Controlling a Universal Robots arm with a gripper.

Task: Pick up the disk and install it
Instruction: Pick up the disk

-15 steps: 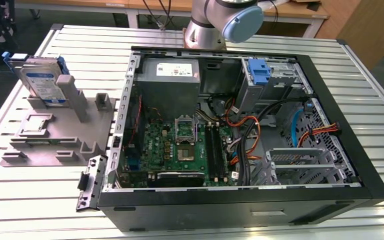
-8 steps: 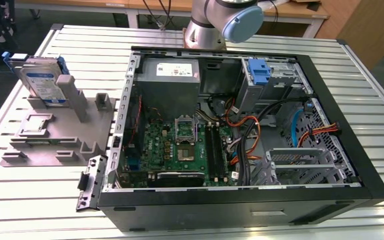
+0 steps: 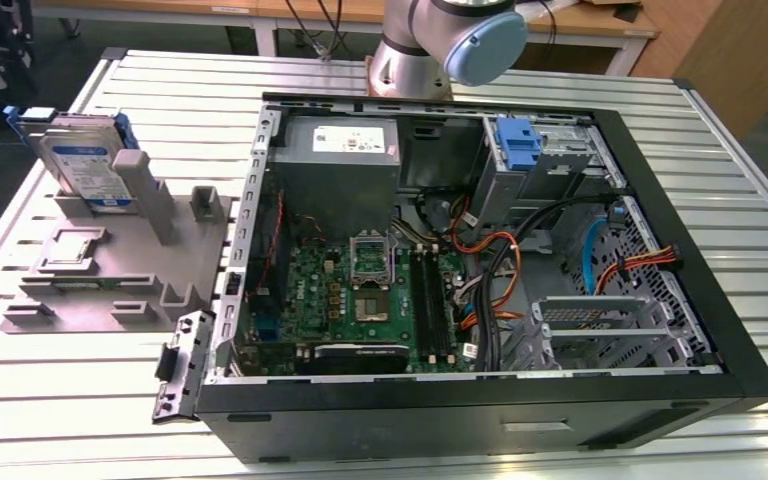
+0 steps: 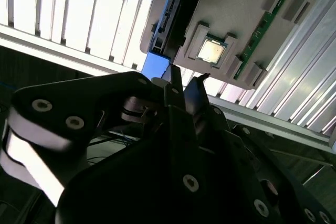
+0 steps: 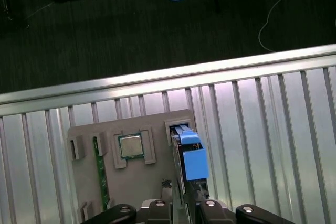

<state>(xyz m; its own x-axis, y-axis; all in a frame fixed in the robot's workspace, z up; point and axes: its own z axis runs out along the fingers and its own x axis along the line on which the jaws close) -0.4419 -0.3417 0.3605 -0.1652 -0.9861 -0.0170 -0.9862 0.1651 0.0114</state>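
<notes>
The gripper [image 4: 187, 80] is released and holds nothing: in the second wrist view its two dark fingertips [image 4: 172, 74] stand parted by a narrow gap. It hangs clear above the disk [image 4: 176, 19], touching nothing, roughly in line with the disk's thin edge.

The disk [image 3: 84, 165] stands upright on edge in a slot of the grey stand [image 3: 117, 270], at the stand's far corner on the exterior view's left. In the first wrist view its blue carrier frame [image 5: 191, 163] faces the camera edge-on. A square processor chip [image 5: 130, 145] and a green memory stick [image 5: 101, 171] sit near it in their own recesses of the stand. The stand rests on the slatted metal table [image 3: 37, 400], just beside the open computer case [image 3: 491, 425]. Inside the case, a blue bracket [image 3: 518, 145] sits in the drive cage at the far side.

By its look the disk is stiff and dense for its size. Its smooth metal faces could slip, and it will not take knocks kindly. The best hold is probably across the two broad flat faces, on the part standing clear of the slot. The blue plastic frame looks likely to flex and is better left alone
</notes>
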